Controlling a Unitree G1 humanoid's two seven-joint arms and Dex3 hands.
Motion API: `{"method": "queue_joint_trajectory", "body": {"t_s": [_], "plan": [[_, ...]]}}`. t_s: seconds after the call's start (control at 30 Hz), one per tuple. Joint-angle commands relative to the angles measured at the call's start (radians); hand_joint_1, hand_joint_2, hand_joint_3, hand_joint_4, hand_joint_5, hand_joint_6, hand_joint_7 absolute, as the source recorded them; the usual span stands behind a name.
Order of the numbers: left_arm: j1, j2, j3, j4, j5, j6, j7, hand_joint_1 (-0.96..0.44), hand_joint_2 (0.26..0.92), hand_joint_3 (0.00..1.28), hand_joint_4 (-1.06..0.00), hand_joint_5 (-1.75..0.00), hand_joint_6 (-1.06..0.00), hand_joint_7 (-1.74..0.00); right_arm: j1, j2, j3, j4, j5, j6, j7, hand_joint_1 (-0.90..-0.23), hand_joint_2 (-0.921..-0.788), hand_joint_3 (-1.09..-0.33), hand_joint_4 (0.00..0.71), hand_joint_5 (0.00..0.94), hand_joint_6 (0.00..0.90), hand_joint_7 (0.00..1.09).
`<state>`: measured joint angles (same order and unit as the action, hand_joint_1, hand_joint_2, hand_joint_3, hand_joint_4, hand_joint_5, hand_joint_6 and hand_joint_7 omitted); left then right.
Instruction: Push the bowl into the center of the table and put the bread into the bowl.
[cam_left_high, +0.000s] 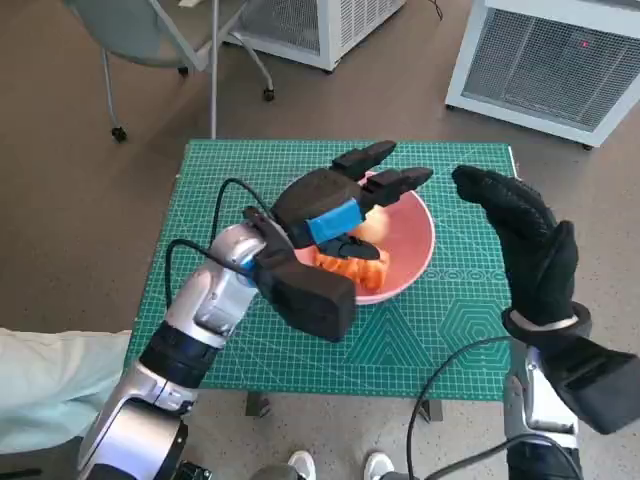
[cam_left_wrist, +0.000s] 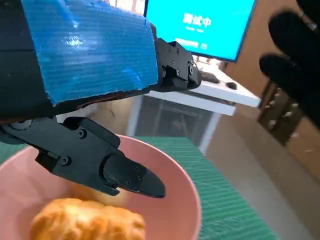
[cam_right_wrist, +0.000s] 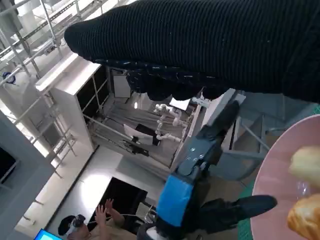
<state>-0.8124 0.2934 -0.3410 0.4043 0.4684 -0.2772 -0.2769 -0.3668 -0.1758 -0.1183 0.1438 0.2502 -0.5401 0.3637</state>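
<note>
The pink bowl (cam_left_high: 405, 245) sits near the middle of the green counter (cam_left_high: 230, 330), a bit toward the far edge. There is open mat all around it. The bread (cam_left_high: 362, 262) lies inside the bowl. The left robot hand (cam_left_high: 340, 205) hovers over the bowl with its fingers spread wide and holds nothing. The right robot hand (cam_left_high: 525, 240) stands up beside the bowl, flat and wide, not touching it. The left wrist view shows the bread (cam_left_wrist: 87, 220) close up under the black fingers (cam_left_wrist: 110, 170). The right wrist view shows a person (cam_right_wrist: 95, 222) far off.
</note>
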Motion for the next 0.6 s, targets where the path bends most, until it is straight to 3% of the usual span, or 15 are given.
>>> {"method": "queue_joint_trajectory", "body": {"t_s": [0.03,0.23,0.37,0.6], "plan": [[0.022,0.021,0.074,-0.039,-0.135,-0.001,-0.08,-0.57,0.917,0.02,0.0,0.0,-0.18,-0.02,0.007,-0.008,-0.007,-0.015,0.002,0.025,-0.007,-0.688,-0.921,-0.75,0.143,0.007,-0.001,0.41],[0.037,0.016,0.193,-0.046,-0.378,-0.013,-0.2,-0.53,0.914,0.01,0.0,0.0,-0.18,-0.02,0.004,-0.017,-0.014,-0.029,0.005,0.031,-0.004,-0.688,-0.921,-0.747,0.146,0.008,-0.001,0.41],[0.053,-0.016,0.275,-0.03,-0.529,-0.059,-0.237,-0.52,0.919,0.03,0.0,0.0,-0.2,-0.03,-0.003,-0.026,-0.02,-0.037,0.005,0.039,-0.007,-0.684,-0.921,-0.742,0.15,0.009,-0.001,0.41],[0.08,-0.108,0.387,-0.009,-0.734,-0.163,-0.259,-0.58,0.921,0.19,-0.05,-0.02,-0.26,-0.06,-0.035,-0.045,-0.038,-0.054,0.001,0.061,-0.016,-0.682,-0.921,-0.725,0.161,0.012,-0.001,0.42]]}}
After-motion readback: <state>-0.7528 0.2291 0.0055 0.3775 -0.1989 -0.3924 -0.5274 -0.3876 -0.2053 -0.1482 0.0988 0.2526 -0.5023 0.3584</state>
